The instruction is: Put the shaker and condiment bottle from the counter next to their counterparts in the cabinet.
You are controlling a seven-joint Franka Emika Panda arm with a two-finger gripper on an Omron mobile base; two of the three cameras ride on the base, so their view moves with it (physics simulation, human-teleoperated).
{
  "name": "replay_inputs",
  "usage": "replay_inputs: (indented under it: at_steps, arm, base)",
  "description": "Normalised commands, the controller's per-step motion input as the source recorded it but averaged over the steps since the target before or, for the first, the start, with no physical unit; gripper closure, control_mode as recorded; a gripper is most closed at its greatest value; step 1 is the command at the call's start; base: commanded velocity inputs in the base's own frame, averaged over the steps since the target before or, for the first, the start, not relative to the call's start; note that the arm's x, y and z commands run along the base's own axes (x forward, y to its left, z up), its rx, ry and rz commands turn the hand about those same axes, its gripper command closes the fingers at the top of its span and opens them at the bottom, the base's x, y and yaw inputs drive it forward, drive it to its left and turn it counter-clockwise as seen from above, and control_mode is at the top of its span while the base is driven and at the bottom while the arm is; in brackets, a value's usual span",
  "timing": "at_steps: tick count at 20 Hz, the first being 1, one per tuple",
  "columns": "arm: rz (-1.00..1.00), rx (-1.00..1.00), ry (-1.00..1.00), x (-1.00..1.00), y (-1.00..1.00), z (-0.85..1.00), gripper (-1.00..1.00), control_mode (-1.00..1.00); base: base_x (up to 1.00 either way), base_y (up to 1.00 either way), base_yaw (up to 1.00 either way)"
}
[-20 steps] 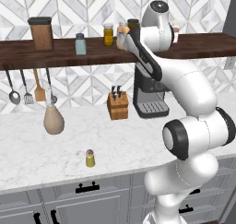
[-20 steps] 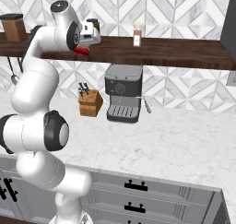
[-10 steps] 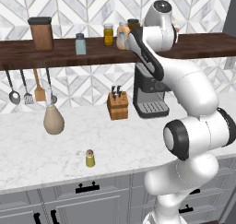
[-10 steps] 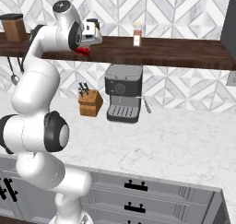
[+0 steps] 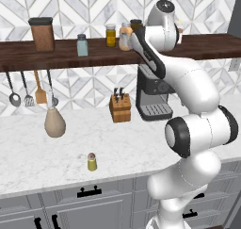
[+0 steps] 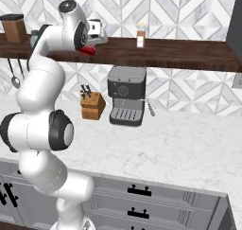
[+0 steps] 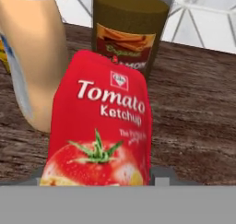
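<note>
Vs a sec ago: hardly any change. Arm holds the same high reach at the cabinet (image 5: pixel 56 56), hand a touch closer in to the jars; shaker (image 5: pixel 92 162) hasn't budged on the counter (image 5: pixel 141 148).

Gripper (image 6: pixel 90 47) is up at shelf level, just over the front part of the board. Condiment bottle (image 7: pixel 103 126) sits right in front of the hand cam, between the fingers; in the right base view it's a red bit poking out under the hand (image 6: pixel 88 49). Fingertips themselves hidden behind the pouch, so can't tell if they pinch it or stand slack beside it. Can't tell either if its base rests on the wood.

Materials/shapes:
- condiment bottle: flat glossy red pouch, white "Tomato Ketchup" lettering, tomato pic w/ green stalk, yellow-orange at bottom
- cream-orange bottle (image 7: pixel 34 57): smooth, rounded, just beside the pouch
- dark jar (image 7: pixel 129 29): cylindrical, brown-olive, orange label, behind the pouch
- cabinet: thick dark brown board, streaky wood grain
- shaker: small yellow-green cylinder, brownish-pink domed cap, upright, near counter's front edge
- counter: white marble, grey veins
- backsplash: pale geometric tiles
</note>
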Motion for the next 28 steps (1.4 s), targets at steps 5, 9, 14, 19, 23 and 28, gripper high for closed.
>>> replay_inputs:
  at_steps: [5,9,14,19,23,28]
  arm:
    - [-0.01,0.00,0.00,0.55,-0.46,-0.01,1.00,-1.00]
    - [0.00,0.00,0.00,0.15,-0.09,-0.27,1.00,-1.00]
    - [0.00,0.00,0.00,0.00,0.05,-0.34,1.00,-1.00]
    - [-0.01,0.02,0.00,0.00,0.00,-0.34,1.00,-1.00]
    - [-0.01,0.00,0.00,0.00,0.08,-0.25,1.00,-1.00]
    - [-0.02,0.00,0.00,0.00,0.48,-0.25,1.00,-1.00]
  base:
    - [0.00,0.00,0.00]
    - [0.00,0.00,0.00]
    - [0.00,0.00,0.00]
    - [0.00,0.00,0.00]
    - [0.00,0.00,0.00]
    - [0.00,0.00,0.00]
